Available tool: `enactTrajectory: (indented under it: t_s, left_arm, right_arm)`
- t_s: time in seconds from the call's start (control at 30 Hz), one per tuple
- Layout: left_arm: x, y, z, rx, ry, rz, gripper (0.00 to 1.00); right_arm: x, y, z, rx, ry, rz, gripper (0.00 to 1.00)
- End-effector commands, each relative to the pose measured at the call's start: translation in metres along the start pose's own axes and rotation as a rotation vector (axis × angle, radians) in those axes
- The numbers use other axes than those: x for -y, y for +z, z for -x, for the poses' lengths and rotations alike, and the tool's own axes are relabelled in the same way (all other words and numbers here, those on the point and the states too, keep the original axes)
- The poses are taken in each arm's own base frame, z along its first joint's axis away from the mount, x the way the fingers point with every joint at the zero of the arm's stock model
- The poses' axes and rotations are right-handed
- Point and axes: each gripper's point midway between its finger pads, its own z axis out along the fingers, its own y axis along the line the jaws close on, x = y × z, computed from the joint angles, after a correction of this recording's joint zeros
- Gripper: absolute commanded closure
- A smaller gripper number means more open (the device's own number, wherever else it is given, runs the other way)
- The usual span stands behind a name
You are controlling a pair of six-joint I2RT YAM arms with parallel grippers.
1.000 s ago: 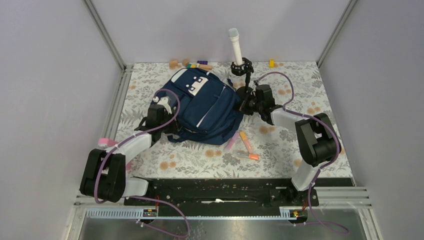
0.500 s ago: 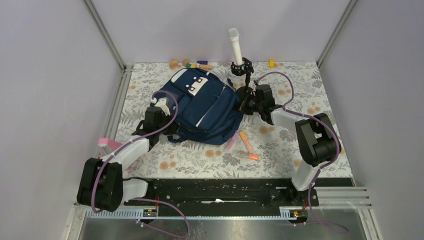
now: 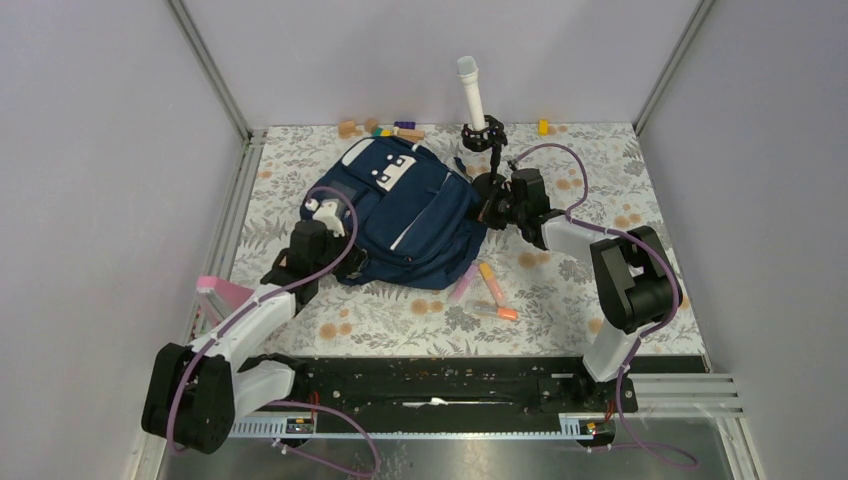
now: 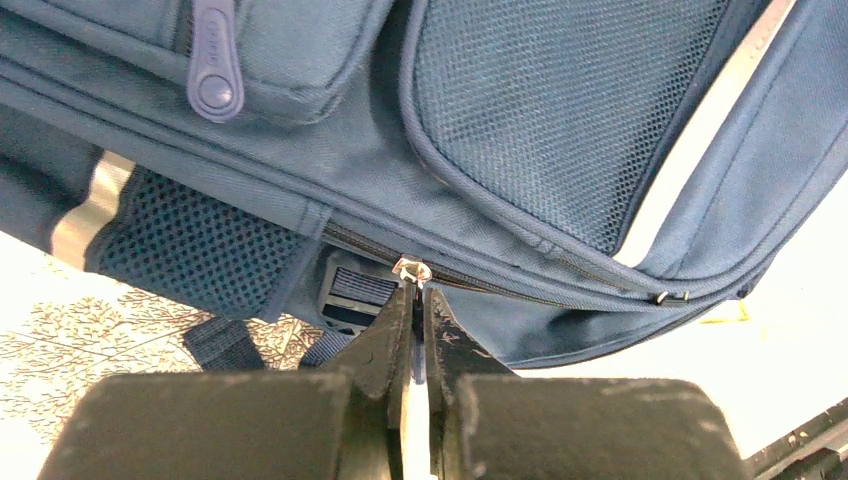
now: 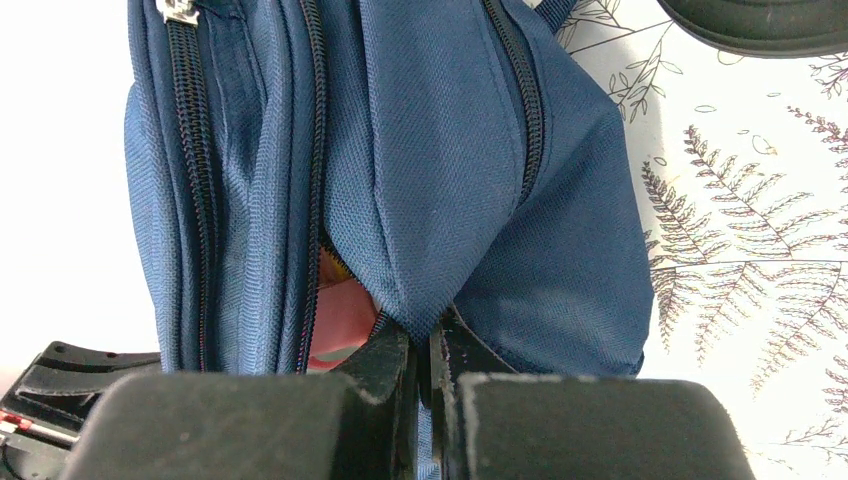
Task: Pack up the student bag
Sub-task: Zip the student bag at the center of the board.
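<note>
The student bag (image 3: pixel 410 205), navy blue with white patches, lies flat in the middle of the table. At its near left edge my left gripper (image 3: pixel 342 258) is shut on the bag's zipper pull (image 4: pixel 412 272); the thin tab is pinched between the closed fingers in the left wrist view. At the bag's right end my right gripper (image 3: pixel 487 207) is shut on a fold of the bag's fabric (image 5: pixel 430 250) beside a zipper. That zipper is parted a little, and something pink (image 5: pixel 340 318) shows inside the gap.
A white tube (image 3: pixel 470 92) stands upright in a black holder (image 3: pixel 484 135) behind the right gripper. Several markers (image 3: pixel 488 285) lie near the bag's front right. A pink object (image 3: pixel 220 292) sits at the left edge. Small blocks (image 3: pixel 380 128) line the back.
My left gripper has closed on the zipper pull. The left arm's elbow has swung down and to the left, drawing the wrist a little nearer. The right arm has stayed still.
</note>
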Motion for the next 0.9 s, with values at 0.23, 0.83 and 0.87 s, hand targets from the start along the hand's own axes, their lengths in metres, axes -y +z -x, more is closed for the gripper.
enactTrajectory:
  t_s: [0.23,0.83,0.87]
  left_arm:
    - [0.036,-0.005,-0.008,-0.025,0.009,-0.099,1.00]
    - [0.099,0.009,-0.014,-0.019,-0.010,-0.217,1.00]
    - [0.101,0.009,-0.014,-0.015,-0.014,-0.219,1.00]
  right_arm:
    - [-0.038,-0.005,0.032,0.113,-0.017,0.136,1.00]
    - [-0.045,-0.005,0.005,0.100,-0.058,0.124,1.00]
    - [-0.045,-0.005,0.004,0.099,-0.055,0.125,1.00]
